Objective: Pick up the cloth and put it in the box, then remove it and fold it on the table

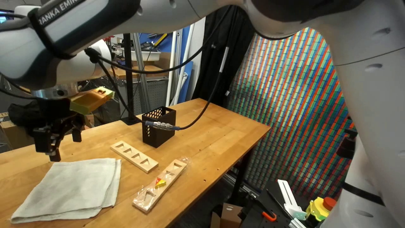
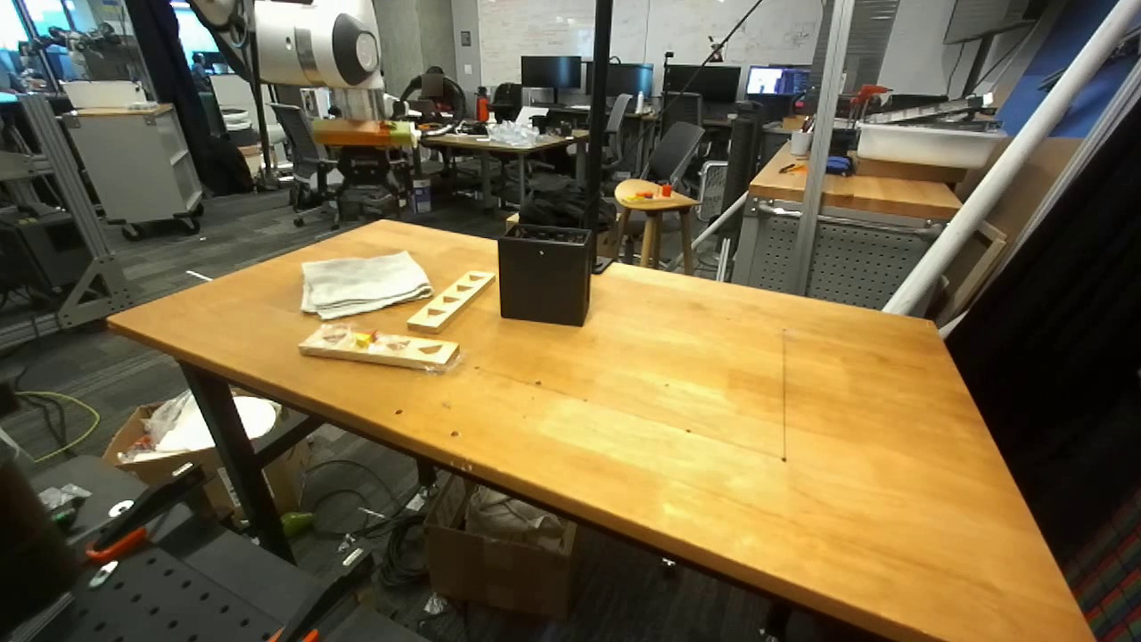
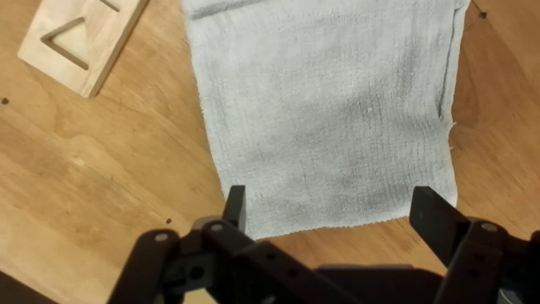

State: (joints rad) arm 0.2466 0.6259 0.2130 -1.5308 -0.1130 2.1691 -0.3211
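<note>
The cream cloth (image 1: 74, 188) lies flat, folded in layers, on the wooden table (image 1: 218, 142). It also shows in an exterior view (image 2: 364, 283) and fills the middle of the wrist view (image 3: 329, 114). The black box (image 1: 159, 131) stands upright on the table beyond a slotted board, and also shows in an exterior view (image 2: 544, 276); its inside bottom is hidden. My gripper (image 1: 66, 146) is above the table by the cloth's far edge. In the wrist view the gripper (image 3: 329, 192) is open, its fingers wide apart over one cloth edge, with nothing held between them.
A bare slotted wooden board (image 1: 134, 156) lies between cloth and box. Another board in clear wrap (image 1: 159, 186), with small red and yellow pieces, lies near the table's edge. A cable with a metal connector (image 1: 163, 125) hangs across the view of the box.
</note>
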